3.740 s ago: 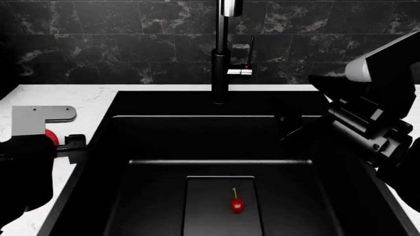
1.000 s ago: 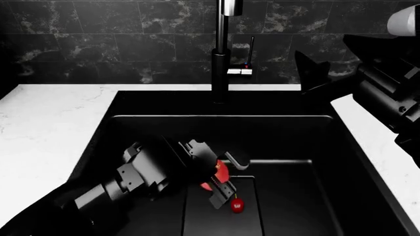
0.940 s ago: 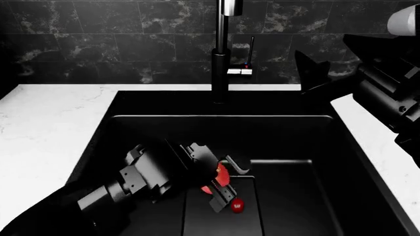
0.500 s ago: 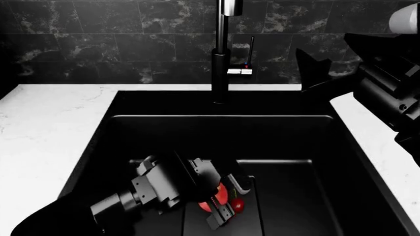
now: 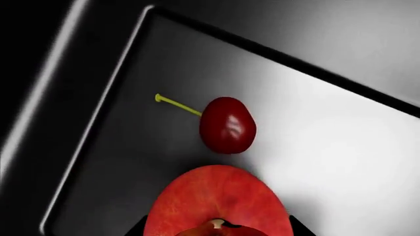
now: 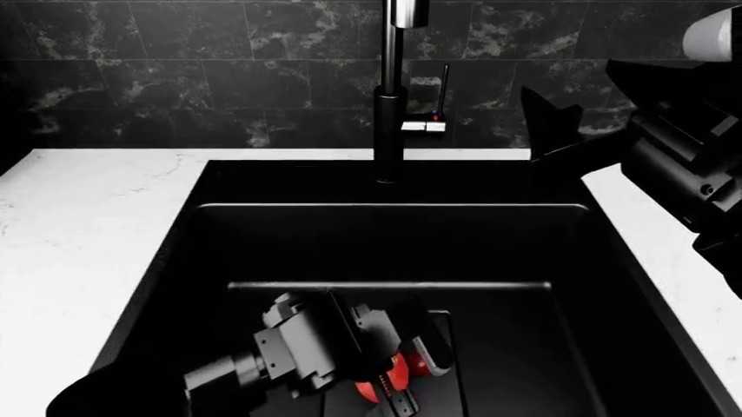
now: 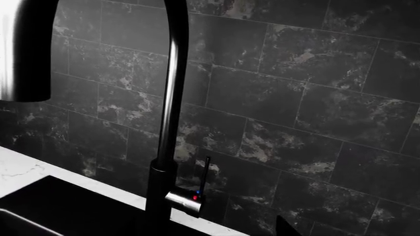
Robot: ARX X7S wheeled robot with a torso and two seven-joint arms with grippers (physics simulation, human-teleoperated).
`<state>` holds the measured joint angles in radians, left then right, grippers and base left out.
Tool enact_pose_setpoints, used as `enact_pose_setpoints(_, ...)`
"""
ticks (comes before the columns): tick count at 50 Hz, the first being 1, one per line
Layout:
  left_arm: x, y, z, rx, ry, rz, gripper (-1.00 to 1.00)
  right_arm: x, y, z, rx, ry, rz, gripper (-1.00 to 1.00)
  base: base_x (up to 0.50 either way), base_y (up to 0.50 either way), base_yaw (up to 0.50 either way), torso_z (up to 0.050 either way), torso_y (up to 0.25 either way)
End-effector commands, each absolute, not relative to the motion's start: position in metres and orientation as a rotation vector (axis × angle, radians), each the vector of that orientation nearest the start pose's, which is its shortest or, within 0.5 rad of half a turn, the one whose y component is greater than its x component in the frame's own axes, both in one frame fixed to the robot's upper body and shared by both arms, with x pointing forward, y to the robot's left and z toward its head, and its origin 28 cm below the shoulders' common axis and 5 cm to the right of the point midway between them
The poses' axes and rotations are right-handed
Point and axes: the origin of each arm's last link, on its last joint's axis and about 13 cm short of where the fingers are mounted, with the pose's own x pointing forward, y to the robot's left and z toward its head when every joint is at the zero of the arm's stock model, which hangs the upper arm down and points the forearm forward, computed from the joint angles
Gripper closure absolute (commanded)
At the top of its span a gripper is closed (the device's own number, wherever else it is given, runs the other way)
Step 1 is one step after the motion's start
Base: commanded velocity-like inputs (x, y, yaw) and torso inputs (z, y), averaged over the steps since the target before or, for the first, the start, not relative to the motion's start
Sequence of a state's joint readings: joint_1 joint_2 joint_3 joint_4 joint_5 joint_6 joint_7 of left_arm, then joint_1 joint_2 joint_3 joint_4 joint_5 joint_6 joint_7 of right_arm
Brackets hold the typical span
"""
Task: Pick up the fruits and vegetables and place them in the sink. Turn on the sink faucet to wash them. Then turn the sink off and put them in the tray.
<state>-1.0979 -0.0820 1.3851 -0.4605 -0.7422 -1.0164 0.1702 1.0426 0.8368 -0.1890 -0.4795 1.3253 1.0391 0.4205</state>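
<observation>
Low in the black sink [image 6: 394,230], my left gripper [image 6: 406,378] is shut on the round red fruit [image 6: 392,375]. The left wrist view has the red fruit [image 5: 217,201] between the dark jaws, just above the raised drain panel [image 5: 328,147]. A small red cherry [image 5: 227,125] with a yellow-green stem lies on that panel right beside the fruit; the gripper partly hides it in the head view. My right gripper [image 6: 583,95] hangs open and empty at the upper right, near the sink faucet [image 6: 390,130] and its chrome lever [image 6: 423,126]. The tray is out of view.
White marble counter [image 6: 82,217] flanks the sink on both sides. A dark tiled wall [image 6: 208,78] stands behind. In the right wrist view the faucet post [image 7: 161,196], its lever [image 7: 184,200] with red and blue dots, and the spout head [image 7: 26,49] are close.
My left gripper has carried the red fruit from the counter into the sink and lowered it toward the drain panel, now partly covering the cherry in the head view. The right arm rose early, then held still.
</observation>
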Motion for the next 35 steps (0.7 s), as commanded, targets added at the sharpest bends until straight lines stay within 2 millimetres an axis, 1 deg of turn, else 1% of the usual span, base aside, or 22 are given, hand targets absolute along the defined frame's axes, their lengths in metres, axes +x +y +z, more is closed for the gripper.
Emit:
enact_pose_setpoints(1, 0.317, 0.113, 0.083, 0.774, 0.918, -0.873, 1.0, 0.238, -0.17, 0.304, -0.159, -0.1, 0.293, -1.0, 0.0, 0.0, 0.0, 0.0, 0.0)
enact_pose_setpoints(11, 0.314, 0.108, 0.077, 0.783, 0.924, -0.908, 1.0, 0.239, -0.17, 0.304, -0.157, -0.1, 0.292, -1.0, 0.0, 0.0, 0.0, 0.0, 0.0)
enact_pose_setpoints(17, 0.313, 0.108, 0.08, 0.789, 0.918, -0.911, 1.0, 0.238, -0.17, 0.305, -0.157, -0.1, 0.29, -1.0, 0.0, 0.0, 0.0, 0.0, -0.003)
enact_pose_setpoints(18, 0.313, 0.108, 0.081, 0.788, 0.916, -0.909, -1.0, 0.238, -0.17, 0.305, -0.156, -0.1, 0.29, -1.0, 0.0, 0.0, 0.0, 0.0, 0.0)
enact_pose_setpoints(35, 0.31, 0.112, 0.101, 0.783, 0.867, -0.891, -1.0, 0.237, -0.169, 0.312, -0.159, -0.11, 0.289, -1.0, 0.0, 0.0, 0.0, 0.0, 0.0)
